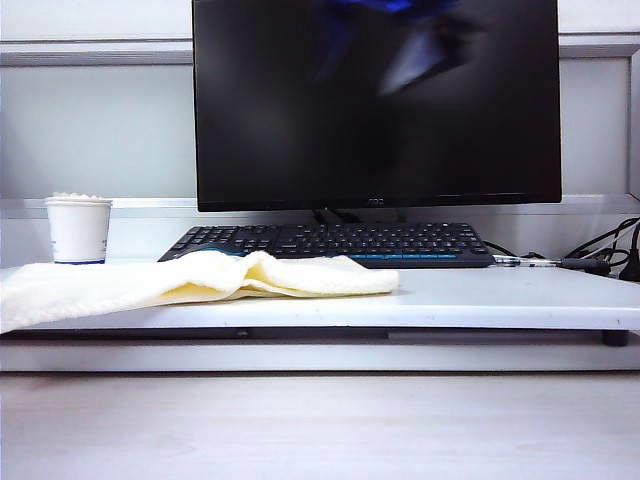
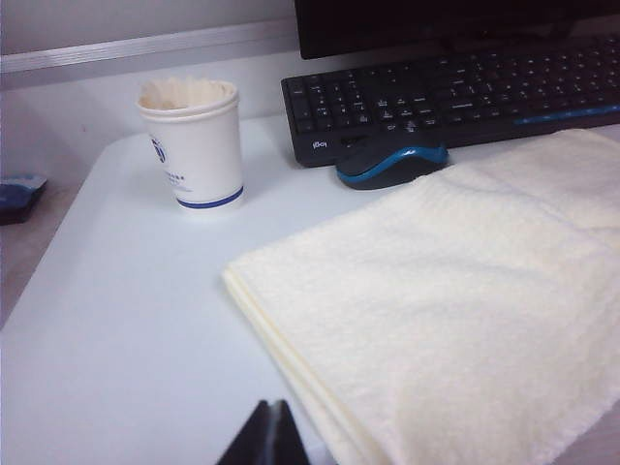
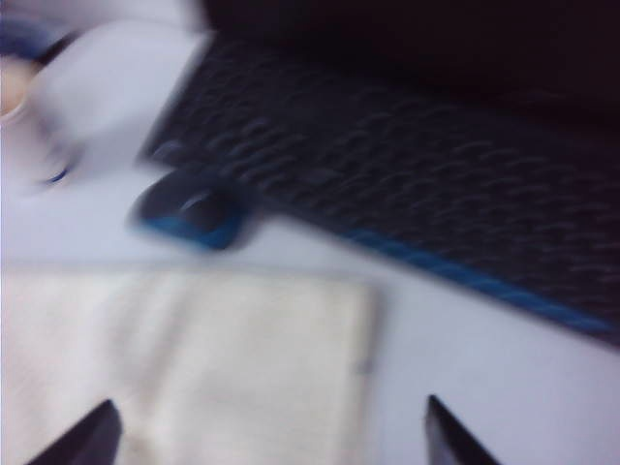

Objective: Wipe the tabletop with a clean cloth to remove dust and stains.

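Folded cream-yellow cloth lying flat on the white tabletop, toward its left half, one end trailing past the left front edge; just in front of the black keyboard and touching or nearly touching a black-and-blue mouse. White paper cup standing upright to the left of the keyboard, apart from the cloth. Black monitor behind the keyboard; cables at the far right. Pale wood-grain surface below the slab in the exterior view.

Left gripper seen only as dark fingertips drawn together above the near edge of the tabletop, beside the cloth's corner, holding nothing. Right gripper above the cloth's right end, picture blurred; two dark fingertips spread wide, nothing between them but cloth and tabletop below. Neither arm visible in the exterior view.
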### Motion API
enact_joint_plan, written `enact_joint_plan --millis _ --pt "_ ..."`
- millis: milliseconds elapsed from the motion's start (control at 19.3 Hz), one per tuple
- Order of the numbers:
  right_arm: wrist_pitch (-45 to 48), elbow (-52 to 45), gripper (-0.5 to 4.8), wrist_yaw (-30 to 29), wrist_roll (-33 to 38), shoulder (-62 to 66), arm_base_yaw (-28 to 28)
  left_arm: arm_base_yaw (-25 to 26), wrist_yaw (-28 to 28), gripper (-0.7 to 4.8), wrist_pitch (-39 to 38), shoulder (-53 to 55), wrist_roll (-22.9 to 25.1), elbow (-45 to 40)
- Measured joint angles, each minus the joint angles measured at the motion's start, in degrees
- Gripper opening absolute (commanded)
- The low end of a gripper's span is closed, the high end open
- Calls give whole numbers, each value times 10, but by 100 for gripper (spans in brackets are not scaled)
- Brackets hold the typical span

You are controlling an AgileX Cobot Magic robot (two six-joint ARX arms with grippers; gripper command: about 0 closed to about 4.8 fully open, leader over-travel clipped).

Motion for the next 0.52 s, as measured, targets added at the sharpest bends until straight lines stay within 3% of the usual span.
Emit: enact_joint_plan --millis 312,519 --pt "4 -156 349 3 -23 -184 -113 0 -12 -5 0 0 0 0" --pt "0 -261 222 4 -30 -323 -178 0 -25 -5 0 0 0 0"
